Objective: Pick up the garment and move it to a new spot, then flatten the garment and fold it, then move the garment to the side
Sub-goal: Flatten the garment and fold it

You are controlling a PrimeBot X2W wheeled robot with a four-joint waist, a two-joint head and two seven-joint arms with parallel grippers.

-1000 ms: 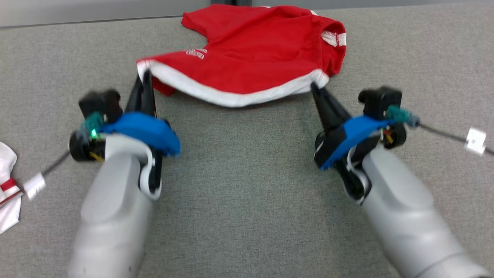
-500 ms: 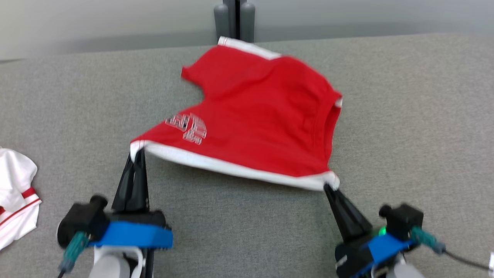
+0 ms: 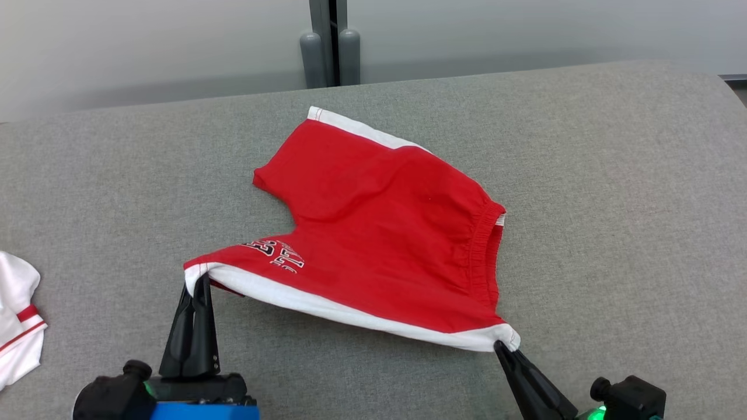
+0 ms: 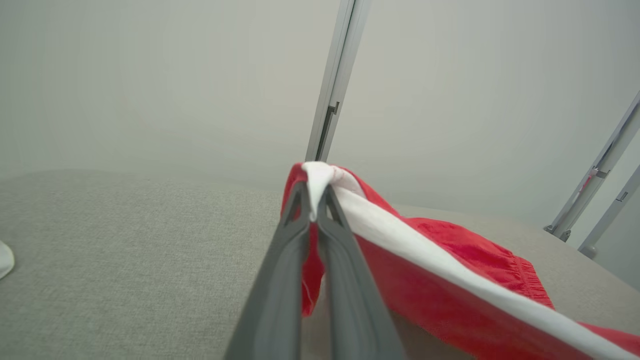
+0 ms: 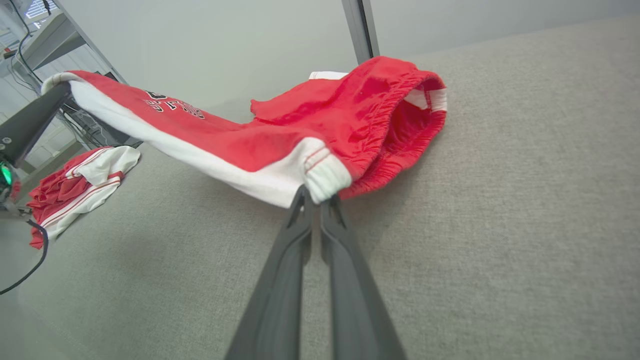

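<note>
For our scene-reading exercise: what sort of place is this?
Likely a robotics lab or test bay: a grey cloth-covered table, plain partition panels joined by a metal post, and a wired equipment rack beyond the red shorts.

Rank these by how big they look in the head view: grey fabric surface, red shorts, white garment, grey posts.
1. grey fabric surface
2. red shorts
3. white garment and grey posts: about alike. The garment is cut by the picture's edge and the posts stand farther off, so no ranking.
</note>
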